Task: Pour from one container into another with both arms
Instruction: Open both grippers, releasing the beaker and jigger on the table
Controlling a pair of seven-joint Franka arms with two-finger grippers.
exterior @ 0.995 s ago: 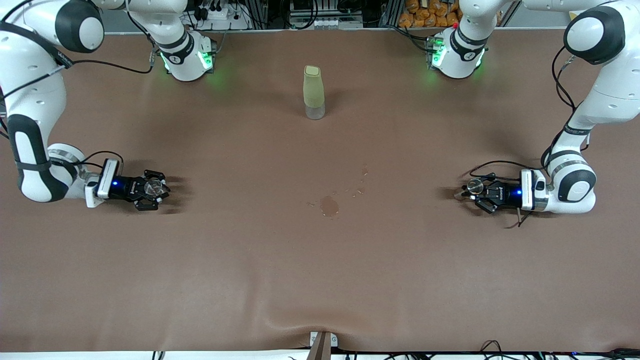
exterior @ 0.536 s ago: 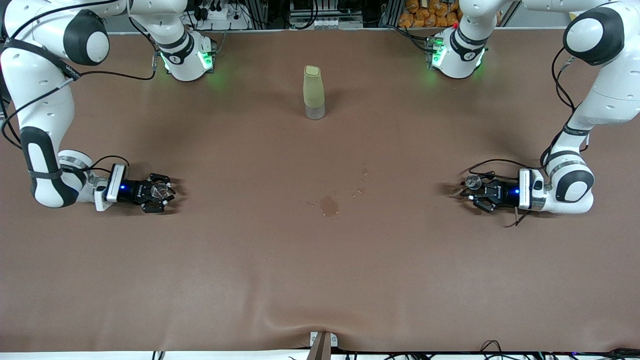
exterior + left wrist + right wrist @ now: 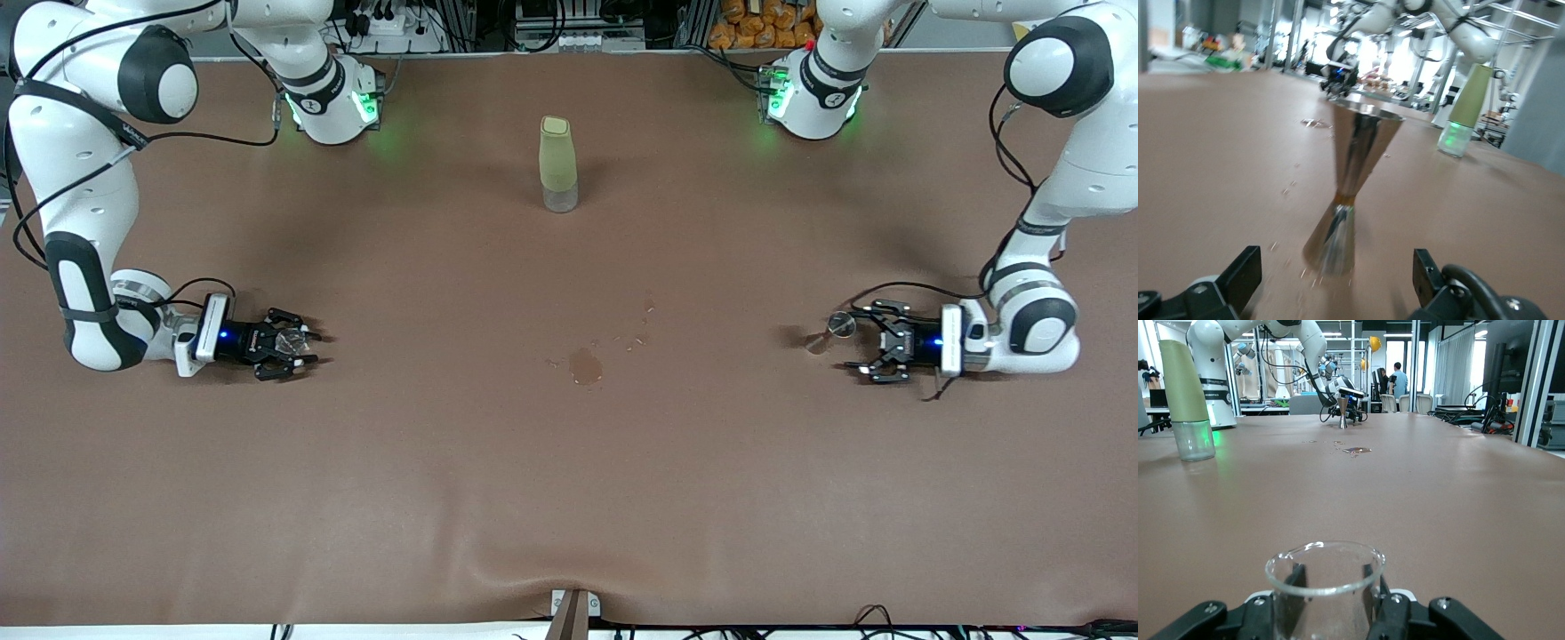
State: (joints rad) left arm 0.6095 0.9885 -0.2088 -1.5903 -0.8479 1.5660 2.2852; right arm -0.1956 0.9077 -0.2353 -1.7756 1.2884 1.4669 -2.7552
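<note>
Right gripper (image 3: 298,341), low at the right arm's end of the brown worktop (image 3: 569,462): its black fingers (image 3: 1378,600) are opening around the tiny clear colourless glass cup (image 3: 286,339). In the right wrist view the cup (image 3: 1325,590) sits upright between the fingers, rim up, a finger on each side of its wall.

Left gripper (image 3: 867,342), low at the left arm's end of the worktop: fingers (image 3: 1238,277) released and spread wide. The small silvery hourglass-shaped metal jigger (image 3: 836,327) stands free on the worktop just past the fingertips, toward the table's middle, touching neither finger. In the left wrist view the jigger (image 3: 1348,193) appears tilted, wide cone up, narrow waist visible, with a gap on each side between it and the fingers.

Cup and jigger are well apart, at the two ends of the worktop.

A tall pale yellow-green bottle with a clear base (image 3: 558,164) stands upright mid-worktop, farther from the front camera than both grippers. A small wet patch with scattered droplets (image 3: 587,364) lies on the worktop between the two grippers.
</note>
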